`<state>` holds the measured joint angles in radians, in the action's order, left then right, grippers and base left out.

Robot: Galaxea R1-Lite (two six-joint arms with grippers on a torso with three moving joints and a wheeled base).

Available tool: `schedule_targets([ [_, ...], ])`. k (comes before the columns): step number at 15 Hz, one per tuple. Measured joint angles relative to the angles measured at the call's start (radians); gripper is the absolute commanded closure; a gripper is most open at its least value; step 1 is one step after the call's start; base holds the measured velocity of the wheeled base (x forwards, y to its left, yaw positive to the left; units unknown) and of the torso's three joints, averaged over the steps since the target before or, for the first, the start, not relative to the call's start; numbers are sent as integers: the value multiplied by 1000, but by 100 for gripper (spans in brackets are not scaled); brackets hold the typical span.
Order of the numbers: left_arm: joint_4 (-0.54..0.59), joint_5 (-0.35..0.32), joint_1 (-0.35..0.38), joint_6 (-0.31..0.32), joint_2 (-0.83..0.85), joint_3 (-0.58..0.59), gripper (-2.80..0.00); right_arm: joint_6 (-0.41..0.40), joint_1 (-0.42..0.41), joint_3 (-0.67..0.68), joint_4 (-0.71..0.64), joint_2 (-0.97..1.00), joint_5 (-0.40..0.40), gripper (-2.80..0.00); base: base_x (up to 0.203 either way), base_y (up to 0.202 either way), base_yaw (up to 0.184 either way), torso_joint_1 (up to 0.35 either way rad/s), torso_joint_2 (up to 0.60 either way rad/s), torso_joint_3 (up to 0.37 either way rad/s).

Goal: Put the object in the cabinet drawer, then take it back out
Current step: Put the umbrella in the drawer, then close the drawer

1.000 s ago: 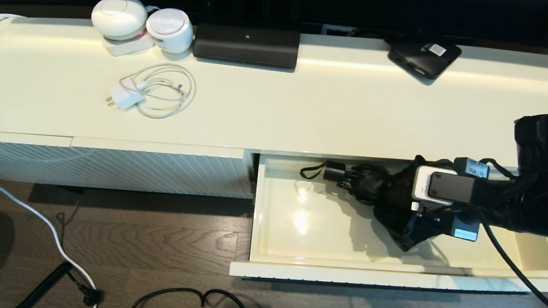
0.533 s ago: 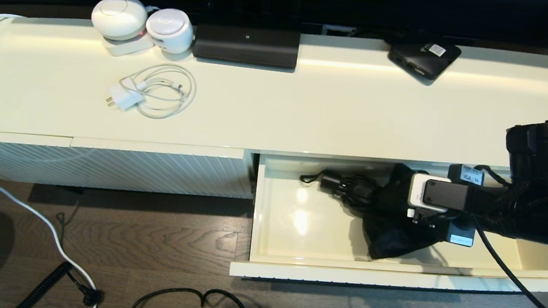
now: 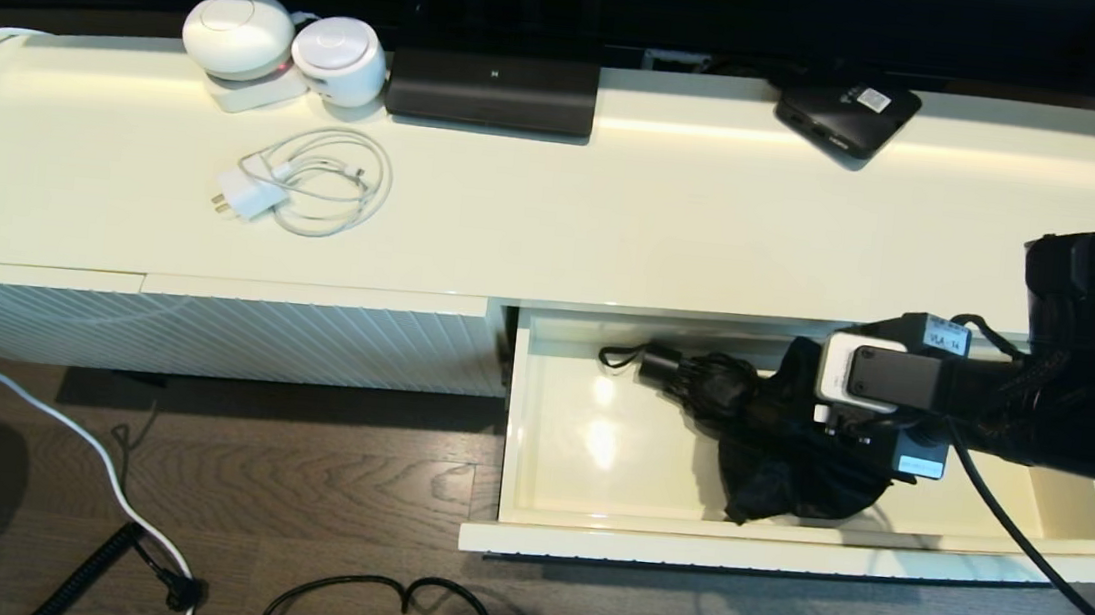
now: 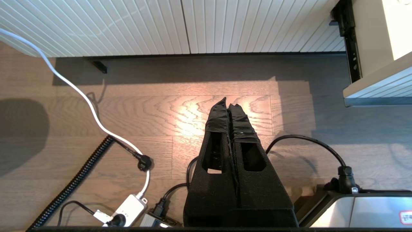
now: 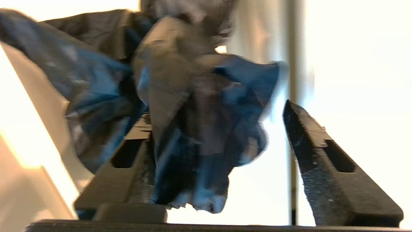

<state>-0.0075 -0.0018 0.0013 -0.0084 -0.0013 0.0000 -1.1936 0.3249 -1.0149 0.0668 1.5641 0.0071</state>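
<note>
Head view: glossy cream surface (image 3: pixel 677 210) lies beyond the right pincer (image 3: pixel 821 444), which hangs inside the open drawer (image 3: pixel 594 453) over the rumpled black umbrella (image 3: pixel 756 438).

Left wrist view: left pincer (image 4: pixel 229 108) is clenched above wooden floor (image 4: pixel 128 109).

Right wrist view: pincer fingers (image 5: pixel 309 135) are spread, fabric between them.

— What do we see around us?
— A long glossy cream cabinet top (image 3: pixel 616 224) against a dark back wall, a ribbed cream panel (image 3: pixel 204 330) below.
— And underfoot?
— Dark wood floor (image 3: pixel 339 488), a white cable (image 3: pixel 106 461) trailing across, light glinting warmly
</note>
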Motion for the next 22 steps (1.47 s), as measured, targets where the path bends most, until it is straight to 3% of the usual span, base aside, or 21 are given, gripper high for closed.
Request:
schedule_targets([
  [8,1,0,1,0,0,0,0,-3,57,-21,-76,-130,-18,-280,0,0,0,0,0,0],
  [9,0,0,0,0,0,0,0,-3,66,-21,-90,-153,-37,0,0,0,0,0,0,0],
  [15,0,0,0,0,0,0,0,-2,100,33,-254,-308,-61,0,0,0,0,0,0,0],
  [19,0,0,0,0,0,0,0,-2,123,126,-291,-398,-60,0,0,0,0,0,0,0],
  [22,1,0,0,0,0,0,0,3,189,178,-297,-424,-60,0,0,0,0,0,0,0],
])
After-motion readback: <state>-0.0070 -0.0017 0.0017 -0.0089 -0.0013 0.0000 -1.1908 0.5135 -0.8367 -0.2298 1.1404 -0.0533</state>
